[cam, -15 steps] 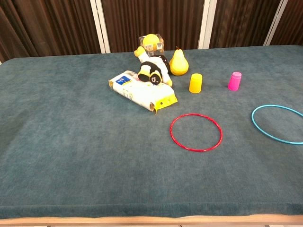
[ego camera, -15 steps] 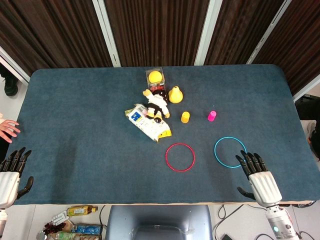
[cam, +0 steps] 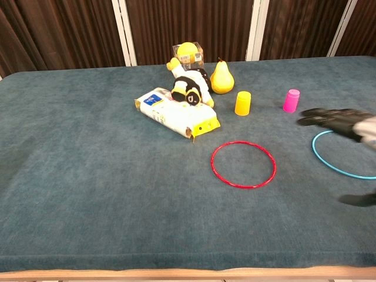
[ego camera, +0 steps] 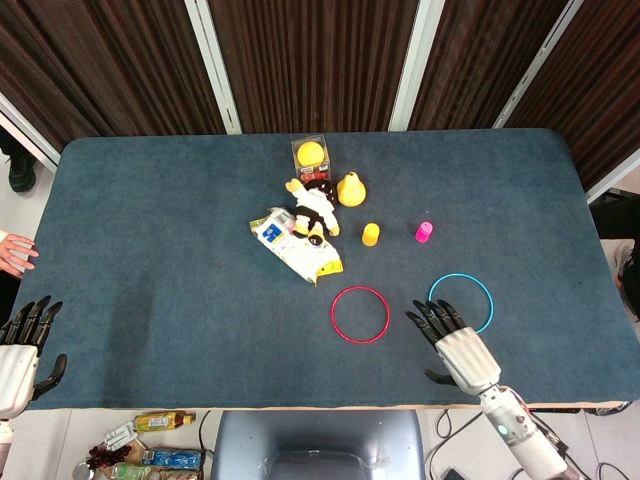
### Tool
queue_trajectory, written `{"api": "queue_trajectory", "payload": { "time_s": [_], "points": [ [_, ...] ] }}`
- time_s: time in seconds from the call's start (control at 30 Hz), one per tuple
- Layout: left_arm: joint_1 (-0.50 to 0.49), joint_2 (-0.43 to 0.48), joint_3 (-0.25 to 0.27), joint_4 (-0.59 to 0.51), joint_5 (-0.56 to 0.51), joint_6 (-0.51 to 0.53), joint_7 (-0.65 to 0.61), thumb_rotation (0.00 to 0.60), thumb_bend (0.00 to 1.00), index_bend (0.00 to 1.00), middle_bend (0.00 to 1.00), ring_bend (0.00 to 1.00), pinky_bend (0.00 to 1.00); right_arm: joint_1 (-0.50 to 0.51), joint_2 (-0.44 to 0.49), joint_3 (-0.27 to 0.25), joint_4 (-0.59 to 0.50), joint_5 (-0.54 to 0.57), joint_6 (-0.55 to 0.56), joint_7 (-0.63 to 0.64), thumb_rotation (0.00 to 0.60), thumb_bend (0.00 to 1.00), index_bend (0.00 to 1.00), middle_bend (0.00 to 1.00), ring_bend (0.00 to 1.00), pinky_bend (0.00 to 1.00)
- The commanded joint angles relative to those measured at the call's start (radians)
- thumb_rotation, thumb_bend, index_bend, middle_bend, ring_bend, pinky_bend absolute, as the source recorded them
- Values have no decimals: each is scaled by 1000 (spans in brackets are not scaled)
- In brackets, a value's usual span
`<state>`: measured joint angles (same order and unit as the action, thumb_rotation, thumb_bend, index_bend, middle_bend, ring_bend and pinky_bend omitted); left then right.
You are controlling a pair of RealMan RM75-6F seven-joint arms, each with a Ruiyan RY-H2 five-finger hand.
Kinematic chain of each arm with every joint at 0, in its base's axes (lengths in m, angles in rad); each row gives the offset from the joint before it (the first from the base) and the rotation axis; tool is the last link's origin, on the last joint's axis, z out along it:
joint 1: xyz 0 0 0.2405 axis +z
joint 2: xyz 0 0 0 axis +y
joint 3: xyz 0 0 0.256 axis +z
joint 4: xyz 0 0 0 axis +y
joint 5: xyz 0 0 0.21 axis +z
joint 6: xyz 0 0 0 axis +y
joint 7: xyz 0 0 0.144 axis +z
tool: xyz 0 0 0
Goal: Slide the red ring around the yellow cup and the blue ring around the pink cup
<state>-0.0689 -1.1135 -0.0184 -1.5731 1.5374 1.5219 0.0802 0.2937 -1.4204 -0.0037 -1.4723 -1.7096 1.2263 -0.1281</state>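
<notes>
The right hand [ego camera: 462,352] hangs between the thin red plastic ring [ego camera: 360,314] and the thin blue plastic ring [ego camera: 461,303], dark fingers [cam: 320,116] spread, holding nothing — the chest view blurs it and cuts it off at the frame edge. The left hand [ego camera: 22,352], also spread and empty, sits half out of frame at the near left corner. Both rings lie flat on the dark blue felt tabletop [ego camera: 150,250], apart from the small yellow cup [ego camera: 371,234] and small pink cup [ego camera: 424,232] beyond them. Brown curtains [ego camera: 310,60] hang behind.

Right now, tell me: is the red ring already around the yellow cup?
No. The red ring lies flat on the table, apart from the yellow cup.
</notes>
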Motion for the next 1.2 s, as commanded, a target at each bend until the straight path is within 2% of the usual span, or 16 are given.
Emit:
{"api": "queue_trajectory", "payload": {
  "time_s": [0.03,0.13,0.37,0.73,1.2],
  "points": [
    [5,7,2,2,5,7,-14,600,428,0,0,0,189,105,-95,47,79,30,-129,25,600,268,258,0,0,0],
    [7,12,3,4,6,10,-28,600,429,0,0,0,190,150,-146,56,131,47,-186,41,600,323,401,0,0,0],
    [12,23,5,7,7,13,-50,600,429,0,0,0,189,204,-248,50,252,66,-228,67,600,422,543,0,0,0],
    [13,27,6,7,11,13,-59,600,429,0,0,0,190,226,-288,36,317,87,-210,100,600,442,588,0,0,0],
    [12,26,2,6,5,7,-56,600,429,0,0,0,190,235,-300,14,343,88,-170,136,600,451,619,0,0,0]
  ]
}}
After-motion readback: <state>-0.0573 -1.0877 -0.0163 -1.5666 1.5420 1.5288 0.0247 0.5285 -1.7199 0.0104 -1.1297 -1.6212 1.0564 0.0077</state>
